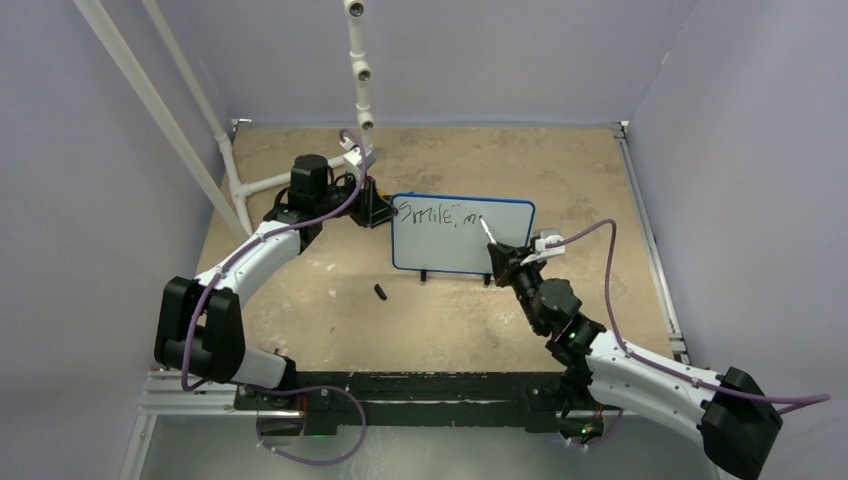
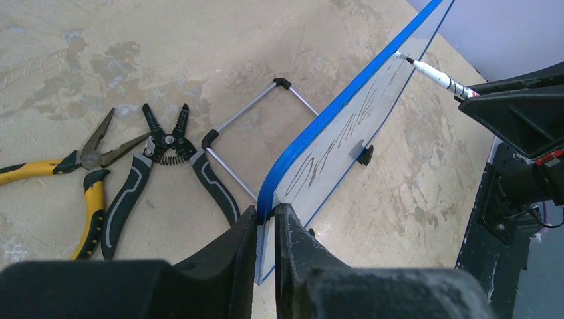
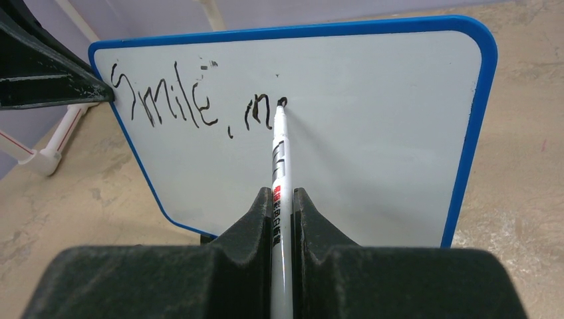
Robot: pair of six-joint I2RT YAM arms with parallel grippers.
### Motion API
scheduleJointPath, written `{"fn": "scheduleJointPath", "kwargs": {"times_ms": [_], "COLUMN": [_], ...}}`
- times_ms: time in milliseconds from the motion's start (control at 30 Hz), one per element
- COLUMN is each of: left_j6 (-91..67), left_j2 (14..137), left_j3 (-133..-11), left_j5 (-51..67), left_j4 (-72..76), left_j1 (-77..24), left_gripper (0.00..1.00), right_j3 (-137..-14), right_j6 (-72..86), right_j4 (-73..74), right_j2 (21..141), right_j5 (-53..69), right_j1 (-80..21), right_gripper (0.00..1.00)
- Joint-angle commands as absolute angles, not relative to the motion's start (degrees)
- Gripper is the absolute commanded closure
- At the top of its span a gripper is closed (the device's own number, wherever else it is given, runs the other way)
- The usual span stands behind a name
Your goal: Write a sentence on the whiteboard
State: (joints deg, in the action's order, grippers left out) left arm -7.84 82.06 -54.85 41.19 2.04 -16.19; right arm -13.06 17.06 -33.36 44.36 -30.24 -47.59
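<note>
Blue-framed whiteboard pinched by left claw, right claw pinching marker, pliers only in left wrist view.

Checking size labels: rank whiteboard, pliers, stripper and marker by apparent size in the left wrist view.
1. whiteboard
2-3. stripper and pliers: look alike, unranked
4. marker, partly hidden and farther from the camera

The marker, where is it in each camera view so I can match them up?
Top external: marker right of centre, tip on whiteboard.
Left wrist: marker upper right, tip at whiteboard's far end.
Right wrist: marker centre, clamped in right end effector.
Shared landmark: whiteboard's blue frame.
</note>
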Motion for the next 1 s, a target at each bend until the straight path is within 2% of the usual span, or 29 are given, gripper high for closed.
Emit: {"fn": "scheduleJointPath", "kwargs": {"times_ms": [0,967], "left_j6": [-6.8,-6.5], "left_j2": [80.1,79.9], "left_j3": [-55.5,-55.6], "left_j5": [41.8,41.8], "left_j4": [3.5,3.3], "left_j1": [-16.2,-16.2], "left_gripper": [1.00,1.00], "right_j3": [-14.5,-14.6], "right_j6": [18.0,23.8], "right_j4": [-33.6,-28.0], "right_j2": [43.9,43.4], "right_j5": [-29.4,-31.3], "right_j1": [-47.5,-47.5], "right_gripper": [1.00,1.00]}}
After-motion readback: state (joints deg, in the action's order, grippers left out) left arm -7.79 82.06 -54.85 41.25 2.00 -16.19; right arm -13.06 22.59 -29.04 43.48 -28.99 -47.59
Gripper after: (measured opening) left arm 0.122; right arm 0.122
